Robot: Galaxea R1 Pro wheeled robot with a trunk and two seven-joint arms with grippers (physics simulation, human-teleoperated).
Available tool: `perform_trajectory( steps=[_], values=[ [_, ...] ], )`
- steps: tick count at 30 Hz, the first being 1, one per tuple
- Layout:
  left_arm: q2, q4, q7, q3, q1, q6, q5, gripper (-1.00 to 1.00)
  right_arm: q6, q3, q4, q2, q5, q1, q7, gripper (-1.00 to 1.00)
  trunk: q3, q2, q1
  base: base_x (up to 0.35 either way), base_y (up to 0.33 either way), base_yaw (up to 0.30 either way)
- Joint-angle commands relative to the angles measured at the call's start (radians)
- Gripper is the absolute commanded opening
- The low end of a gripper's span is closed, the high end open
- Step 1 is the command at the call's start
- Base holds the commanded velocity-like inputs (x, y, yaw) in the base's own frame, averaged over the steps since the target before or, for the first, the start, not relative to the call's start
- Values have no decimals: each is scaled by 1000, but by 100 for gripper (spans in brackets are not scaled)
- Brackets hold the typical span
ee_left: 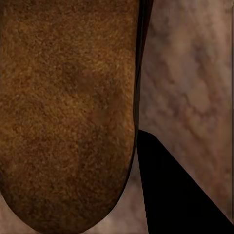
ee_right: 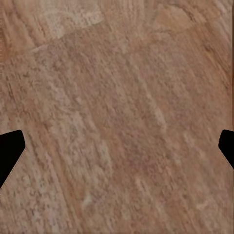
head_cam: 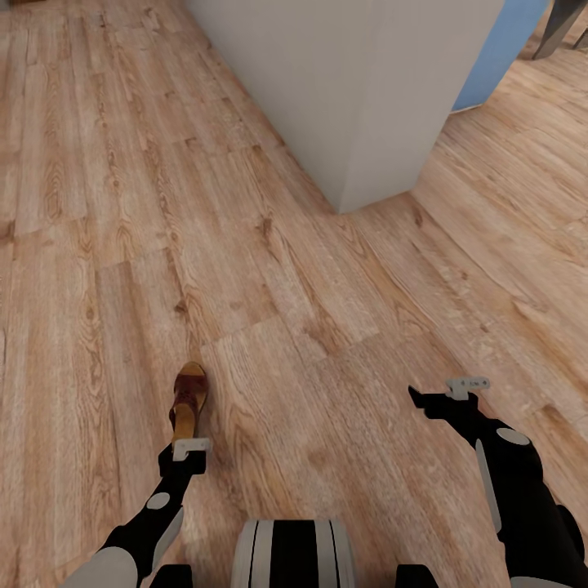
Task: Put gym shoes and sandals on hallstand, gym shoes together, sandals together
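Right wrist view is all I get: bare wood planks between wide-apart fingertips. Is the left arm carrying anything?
Observer: Yes. In the head view the left pincer is closed on a brown sandal.
Operator: Which way does it point?
Observer: Its strap end sticks forward, away from the robot, above the corridor floor.
Operator: What does the left wrist camera give?
Observer: The sandal's brown surface up close, with one dark finger beside it.
Operator: Rack ahead?
Observer: Cannot tell. A pale grey corner stands ahead, to the right of centre; the right pincer hangs empty in front of it.
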Motion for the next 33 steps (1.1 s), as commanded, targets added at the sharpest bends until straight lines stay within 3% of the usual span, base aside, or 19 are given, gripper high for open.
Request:
perform_trajectory(
  steps=[1,21,23,24,25,28,33],
  values=[
    [0,1,3,4,0,-2,-11,-100,3,-2,-1,1,11,-1,10,100,3,0,-1,0,0,0],
    [1,4,3,15,0,0,-1,-100,-31,-3,-4,-3,11,-1,11,100,81,5,-10,0,0,0],
    [1,13,4,6,3,5,-12,-100,-33,-2,-31,0,11,-1,10,100,89,5,-10,0,0,0],
    [2,15,4,8,10,5,-11,-100,-33,-2,-32,1,11,-1,10,100,92,5,-11,0,0,0],
    [20,12,7,16,65,3,-3,-100,-33,-2,-34,3,11,1,10,100,97,6,-11,0,0,-4],
    [33,11,8,18,91,3,3,-100,-34,-5,-34,3,12,16,9,100,112,6,-13,0,0,-29],
    [41,16,7,22,143,-2,36,-100,-68,-82,-25,-2,18,38,11,100,139,8,-15,0,0,-55]
  ],
)
